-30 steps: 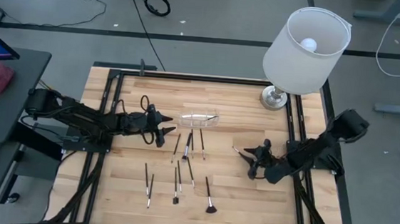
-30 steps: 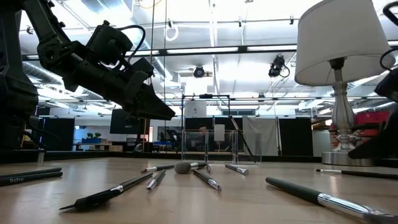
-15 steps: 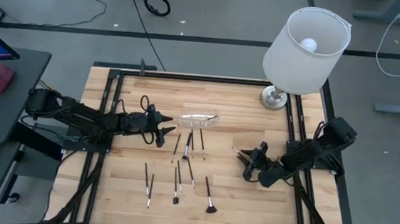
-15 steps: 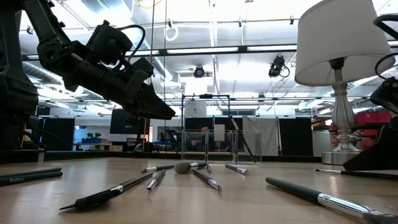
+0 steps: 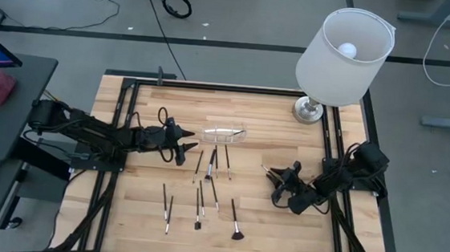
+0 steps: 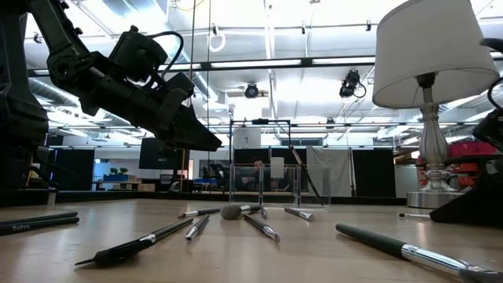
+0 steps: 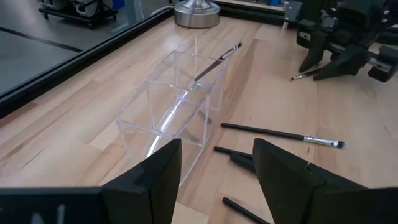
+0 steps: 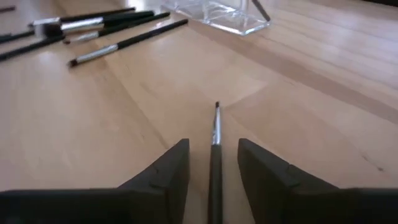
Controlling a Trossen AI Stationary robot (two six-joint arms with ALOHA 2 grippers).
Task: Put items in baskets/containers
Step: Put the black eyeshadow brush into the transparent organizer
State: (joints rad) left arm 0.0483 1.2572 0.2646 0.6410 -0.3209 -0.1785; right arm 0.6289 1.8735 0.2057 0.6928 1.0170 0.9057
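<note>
High view shows the wooden worktop (image 5: 138, 208) inside its black frame, with a white-shaded lamp (image 5: 345, 56) standing at the far right corner, clear of the working zone.

Left arm: extended along the worktop's left side. The left pincer (image 5: 184, 149) hangs open just beside the near end of the clear container (image 5: 224, 133). From the left wrist view the container (image 7: 180, 102) stands upright, with one brush (image 7: 216, 61) already resting inside. This position appears intended to steady or receive at the container mouth; that is a judgement.

Right arm: low at the right side. The right pincer (image 5: 274, 180) is lowered to the worktop over a single brush (image 5: 268, 172) that lies well apart from the others. In the right wrist view that brush (image 8: 216, 127) runs straight between the two fingers (image 8: 163, 174), which stand apart on either side and do not yet clamp it. The alignment along the handle suits a pinch across the shaft.

Remaining brushes (image 5: 201, 198): scattered loose in the middle of the worktop, near the container, including one fan-shaped brush (image 5: 235, 224) nearest the front edge.
</note>
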